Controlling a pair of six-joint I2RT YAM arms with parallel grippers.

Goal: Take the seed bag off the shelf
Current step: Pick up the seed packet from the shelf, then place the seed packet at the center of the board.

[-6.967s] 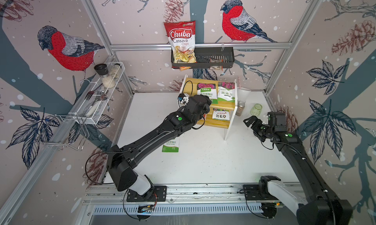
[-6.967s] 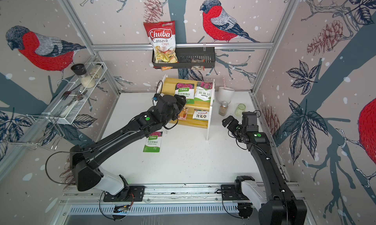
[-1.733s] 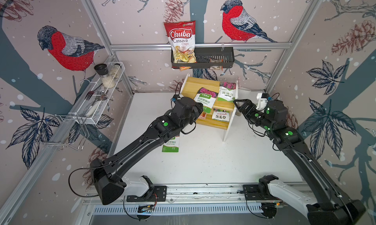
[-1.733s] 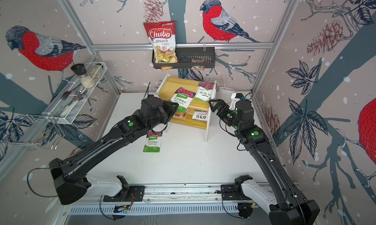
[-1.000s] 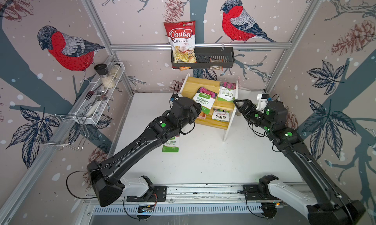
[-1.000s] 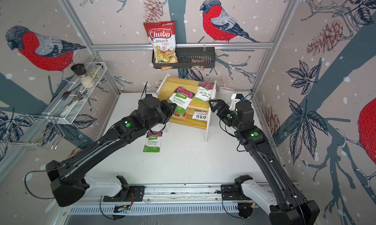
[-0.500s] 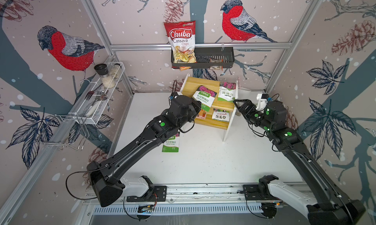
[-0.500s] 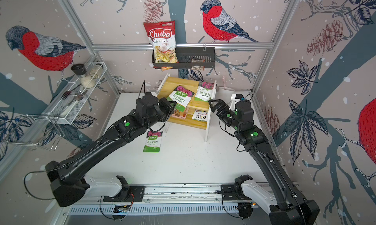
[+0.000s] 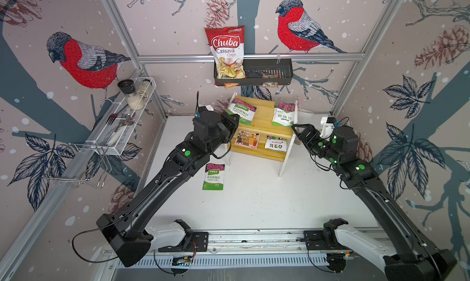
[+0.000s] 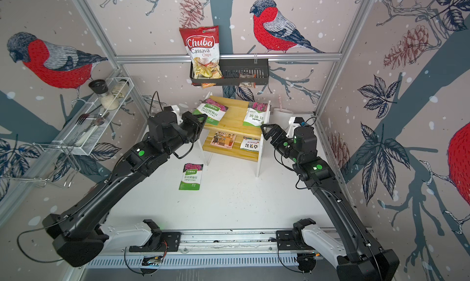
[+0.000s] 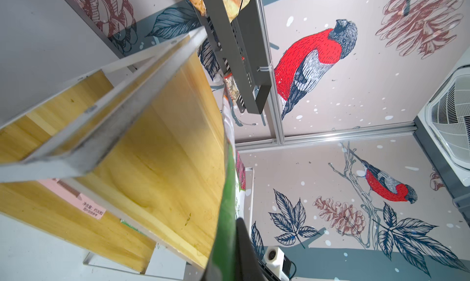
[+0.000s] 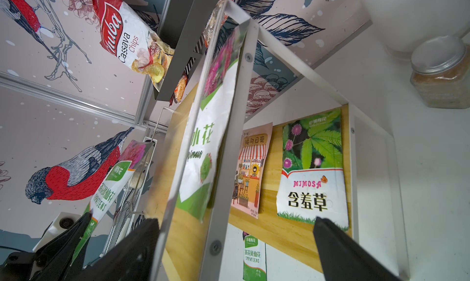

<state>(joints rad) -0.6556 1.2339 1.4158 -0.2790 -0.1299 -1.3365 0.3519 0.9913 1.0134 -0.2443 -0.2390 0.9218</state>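
Note:
The shelf [image 9: 263, 114] [image 10: 236, 115] stands at the back of the white table. My left gripper [image 9: 235, 119] [image 10: 202, 119] is shut on the lower edge of a green and white seed bag [image 9: 240, 111] [image 10: 210, 112], which hangs tilted over the top tier's left end. In the left wrist view that bag [image 11: 227, 211] shows edge-on beside the pine board [image 11: 165, 152]. My right gripper [image 9: 296, 129] [image 12: 236, 231] is open, its fingers [image 12: 137, 241] standing on either side of the shelf's right white panel [image 12: 223, 190] and holding nothing.
A second bag [image 9: 284, 114] lies on the top tier and two packets [image 9: 248, 139] [image 9: 276, 143] on the lower one. Another Impatiens bag [image 9: 214, 176] lies on the table. A black basket [image 9: 267, 71] hangs above; a wire rack [image 9: 127, 124] and a jar [image 12: 442, 74] are nearby.
My left gripper has drawn the seed bag leftward and a little toward the back wall, away from the top tier's middle. The right arm has moved up and toward the shelf.

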